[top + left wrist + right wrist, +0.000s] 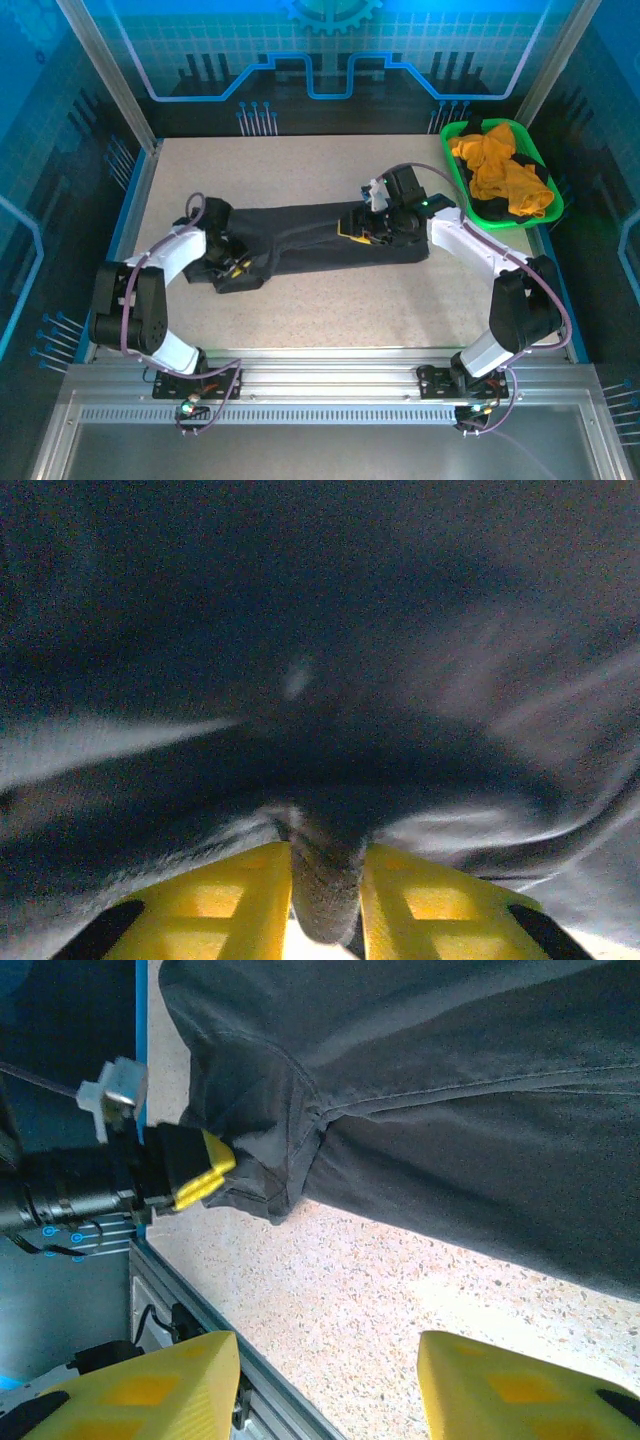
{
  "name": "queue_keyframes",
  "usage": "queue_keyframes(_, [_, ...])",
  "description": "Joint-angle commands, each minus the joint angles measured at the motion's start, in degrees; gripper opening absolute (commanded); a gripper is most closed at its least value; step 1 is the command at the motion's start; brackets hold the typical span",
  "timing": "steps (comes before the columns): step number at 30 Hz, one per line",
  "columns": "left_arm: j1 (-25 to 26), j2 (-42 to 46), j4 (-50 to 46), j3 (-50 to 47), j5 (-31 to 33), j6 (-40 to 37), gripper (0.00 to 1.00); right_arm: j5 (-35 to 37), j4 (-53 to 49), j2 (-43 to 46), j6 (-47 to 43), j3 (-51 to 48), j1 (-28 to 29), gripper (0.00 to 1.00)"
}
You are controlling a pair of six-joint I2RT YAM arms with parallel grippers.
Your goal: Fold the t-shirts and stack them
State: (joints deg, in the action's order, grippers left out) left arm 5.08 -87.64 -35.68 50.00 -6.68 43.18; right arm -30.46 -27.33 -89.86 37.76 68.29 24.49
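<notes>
At the near edge of the counter (320, 300) the two arms are bolted side by side, and both reach forward and inward to a grey shirt (310, 240). The counter is pale and speckled.

The grey shirt lies across the middle of the counter as a long, narrow band running left to right, its left end slightly nearer the arms than its right end. Seams and folds show along it, and its near edge rests flat on the counter.

The left gripper (238, 268) sits at the left end of the shirt. From the left wrist, its yellow fingers (235, 905) are pressed together on a bunched fold of the grey cloth, which sticks out between them, and the rest of the shirt spreads out beyond, blurred. From the right wrist, the same gripper appears in the distance, pinching the shirt's far corner.

The right gripper (362, 228) is at the right part of the shirt, a little farther from the arm bases than the left one. From the right wrist, its two yellow fingers (520, 1390) stand well apart, holding nothing, with bare counter showing between them and the shirt's edge just beyond.

At the far right corner of the counter sits a green basket (505, 222), well apart from the grey shirt. An orange shirt (495, 170) lies crumpled inside it.
</notes>
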Motion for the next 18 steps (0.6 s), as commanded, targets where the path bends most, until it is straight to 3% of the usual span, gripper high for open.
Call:
queue_keyframes(1, [1.41,2.37,-3.17,-4.21,0.18,-2.09,0.21,-0.57,1.05,-0.34,0.74,-0.3,0.98,0.52])
queue_keyframes(6, [1.51,4.71,-6.37,-5.18,0.69,-2.83,0.17,-0.74,1.04,-1.01,0.74,0.57,1.26,0.51])
queue_keyframes(11, [3.1,12.83,-5.97,-3.84,0.54,1.44,0.39,-0.8,1.04,-1.24,0.64,0.53,1.59,0.51])
queue_keyframes(18, [5.71,12.18,4.65,-6.86,-3.05,11.7,0.44,-1.08,1.84,-1.45,1.18,0.06,2.13,0.51])
